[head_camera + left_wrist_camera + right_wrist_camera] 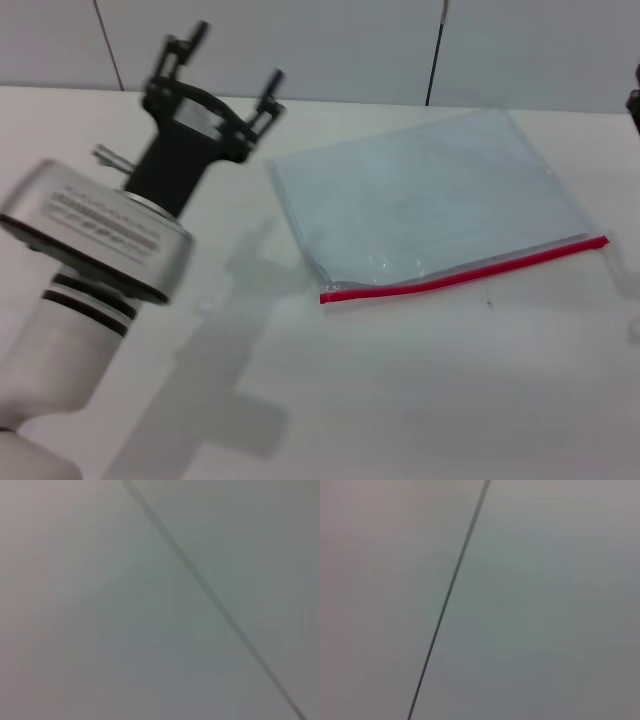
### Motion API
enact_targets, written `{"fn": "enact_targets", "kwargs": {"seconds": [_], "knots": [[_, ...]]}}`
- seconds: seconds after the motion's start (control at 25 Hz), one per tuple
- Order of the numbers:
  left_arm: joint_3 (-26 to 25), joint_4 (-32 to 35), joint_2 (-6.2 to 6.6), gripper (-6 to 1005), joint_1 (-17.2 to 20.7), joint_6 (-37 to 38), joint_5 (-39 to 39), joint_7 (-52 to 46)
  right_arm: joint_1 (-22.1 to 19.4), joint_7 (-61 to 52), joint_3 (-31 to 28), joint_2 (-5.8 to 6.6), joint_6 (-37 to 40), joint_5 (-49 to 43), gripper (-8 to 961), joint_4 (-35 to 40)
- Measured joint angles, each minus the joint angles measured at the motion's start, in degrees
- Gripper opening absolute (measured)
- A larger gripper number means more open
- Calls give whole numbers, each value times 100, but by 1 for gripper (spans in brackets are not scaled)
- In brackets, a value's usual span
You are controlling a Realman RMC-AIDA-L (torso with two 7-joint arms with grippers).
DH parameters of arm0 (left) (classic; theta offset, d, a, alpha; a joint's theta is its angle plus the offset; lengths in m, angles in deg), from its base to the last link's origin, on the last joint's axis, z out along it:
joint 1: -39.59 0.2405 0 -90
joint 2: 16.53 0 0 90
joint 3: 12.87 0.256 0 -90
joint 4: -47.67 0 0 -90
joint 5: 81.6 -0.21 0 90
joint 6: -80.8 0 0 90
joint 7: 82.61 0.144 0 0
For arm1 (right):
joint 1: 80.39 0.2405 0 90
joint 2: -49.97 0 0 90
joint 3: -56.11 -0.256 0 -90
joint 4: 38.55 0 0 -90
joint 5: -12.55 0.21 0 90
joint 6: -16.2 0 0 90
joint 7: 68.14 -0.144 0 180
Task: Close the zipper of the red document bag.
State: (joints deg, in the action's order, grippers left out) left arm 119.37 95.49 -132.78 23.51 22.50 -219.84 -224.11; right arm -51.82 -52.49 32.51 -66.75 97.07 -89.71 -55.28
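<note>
The red document bag lies flat on the white table, right of centre, a translucent pale blue-grey pouch. Its zipper is the bright red strip along the bag's near edge, running from the near left corner up to the far right. I cannot make out the slider. My left gripper is raised over the table's far left, left of the bag and apart from it, open with nothing between its fingers. Only a dark sliver of my right gripper shows at the right edge. Both wrist views show neither bag nor fingers.
The white table stretches toward me below the bag. A grey panelled wall with dark seams stands behind the table's far edge. The wrist views show only a grey panel crossed by a dark seam.
</note>
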Motion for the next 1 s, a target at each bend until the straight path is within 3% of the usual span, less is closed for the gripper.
{"fn": "enact_targets", "kwargs": {"seconds": [0.2, 0.36, 0.52, 1.0], "knots": [[-37, -545, 16, 848, -196, -699, 552, -1157, 27, -1897, 144, 8, 267, -6, 746, 504], [-57, -1158, 23, 849, -320, -1343, 705, -2318, 37, -2732, 200, 10, 410, -4, 745, 791], [-67, -1510, 22, 847, -363, -1749, 850, -2930, 9, -2786, 214, 9, 413, -5, 743, 810], [-7, -1647, -2, 835, -413, -1948, 873, -2971, 94, -2789, 313, 9, 248, -3, 742, 818]]}}
